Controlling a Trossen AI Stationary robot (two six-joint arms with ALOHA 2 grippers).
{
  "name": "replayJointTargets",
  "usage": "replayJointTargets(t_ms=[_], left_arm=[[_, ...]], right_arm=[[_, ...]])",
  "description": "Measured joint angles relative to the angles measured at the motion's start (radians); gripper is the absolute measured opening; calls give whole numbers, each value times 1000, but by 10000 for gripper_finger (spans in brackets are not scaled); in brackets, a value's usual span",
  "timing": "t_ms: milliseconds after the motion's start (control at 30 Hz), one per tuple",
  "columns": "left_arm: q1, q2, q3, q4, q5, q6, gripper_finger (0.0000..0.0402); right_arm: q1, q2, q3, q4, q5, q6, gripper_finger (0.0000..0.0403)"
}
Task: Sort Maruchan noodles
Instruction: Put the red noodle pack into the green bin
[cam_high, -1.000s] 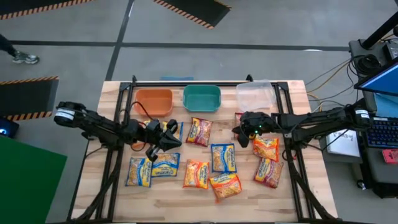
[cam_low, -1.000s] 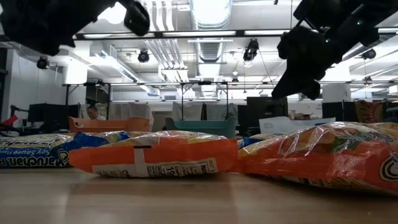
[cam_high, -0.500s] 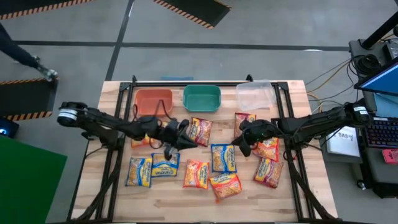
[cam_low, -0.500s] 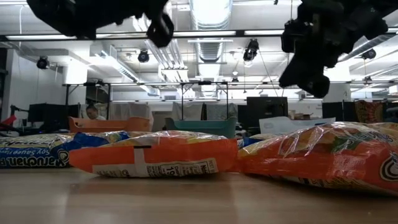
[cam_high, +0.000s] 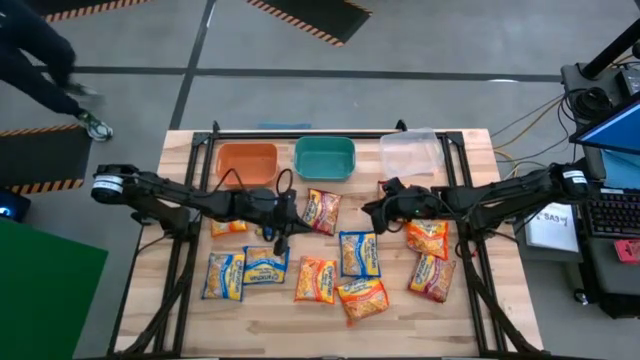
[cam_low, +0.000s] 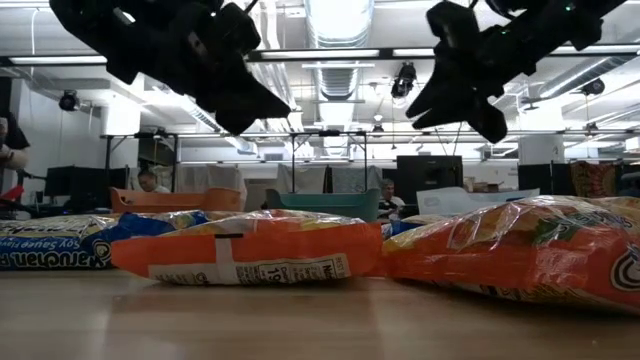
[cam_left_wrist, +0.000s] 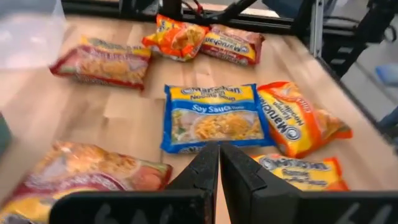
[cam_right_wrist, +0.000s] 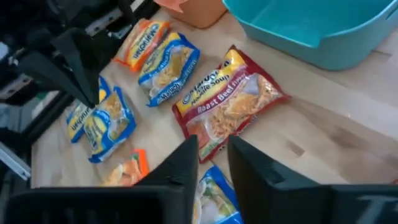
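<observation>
Several Maruchan noodle packets lie flat on the wooden table: a maroon one, blue ones, orange ones. My left gripper hovers shut and holding nothing just left of the maroon packet; in its wrist view the fingertips point toward a blue Soy Sauce packet. My right gripper hovers just right of that maroon packet, its fingers slightly open with nothing between them, facing the Roast Beef packet.
An orange bin, a green bin and a clear bin stand in a row along the far edge. Black frame rails run down both table sides. A person walks on the floor beyond the far left corner.
My left gripper has gone toward the table's middle and tipped up from pointing steeply down to a downward slant, ending beside the maroon packet. My right gripper has drifted toward the table's left and rolled. No packet has moved.
</observation>
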Motion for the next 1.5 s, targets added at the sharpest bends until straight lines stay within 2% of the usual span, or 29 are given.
replayJointTargets(t_ms=[233,433,533,700,967,1133,1300,1500], left_arm=[[4,1,0,-24,-43,185,0],[24,1,0,-35,-43,288,0],[46,1,0,-35,-43,318,0],[84,5,-3,-35,-43,328,0],[95,9,-3,-33,-42,287,0],[95,9,-3,-33,-42,286,0],[95,9,-3,-43,-42,284,0],[95,11,-12,-98,-42,244,0]], right_arm=[[-14,98,54,2,99,-64,194],[-65,126,102,-41,101,-162,240],[-123,126,137,-152,44,-130,244],[-207,122,158,-232,-152,-69,238],[-167,120,158,-292,-334,74,234],[-123,120,191,-514,-337,185,224],[-116,120,231,-753,-261,247,219],[-116,135,233,-656,-185,238,219]])
